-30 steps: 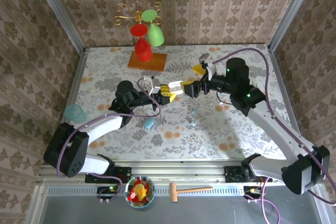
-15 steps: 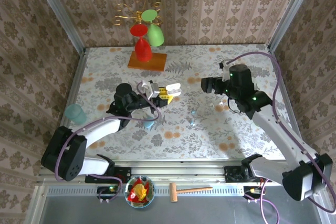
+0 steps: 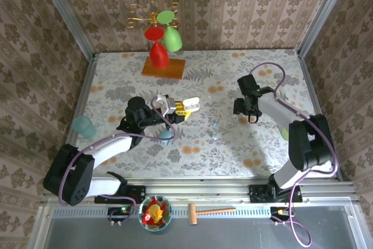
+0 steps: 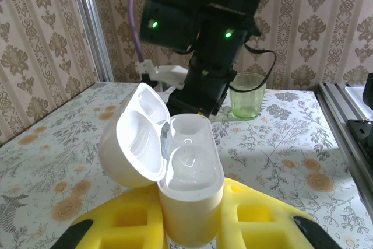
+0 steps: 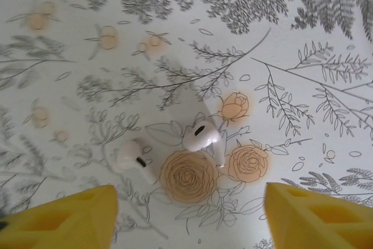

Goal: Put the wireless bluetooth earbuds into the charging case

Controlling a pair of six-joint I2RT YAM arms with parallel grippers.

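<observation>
**On the flowered table: case gripped open, right arm now back over the earbuds**

Across the table (image 3: 233,155) a pale cloth printed with grey ferns and orange roses is lying flat. Brown damask wallpaper (image 3: 233,10) is closing in the three sides, with slanting metal posts (image 3: 64,13) running up the corners. At the far edge a wire stand (image 3: 160,45) on an orange base is carrying red and green cups. A teal cup (image 3: 83,125) is standing at the left edge, and a green cup (image 4: 247,94) is standing on the right side. A wooden mallet (image 3: 211,211) and a bowl (image 3: 154,212) are lying on the ledge below the arm bases.

Near the middle, the left gripper (image 3: 178,109) is pinching the white charging case (image 4: 189,173) between its yellow fingers, the case upright with its lid swung open and both wells empty. A pale blue case (image 3: 165,137) is lying just beside that arm, and two tiny pale blue pieces (image 3: 213,131) are lying loose at the centre.

On the right side, the right gripper (image 5: 192,220) is pointing down with its fingers spread and nothing between them. Two white earbuds (image 5: 201,138) are lying on the cloth below it, close together beside an orange rose.

A second ago the right gripper was stretched to the middle, its fingers right at the case. It has since drawn back to the right, the arm folding up. The left gripper is still clamping the case, now a little nearer its base.
</observation>
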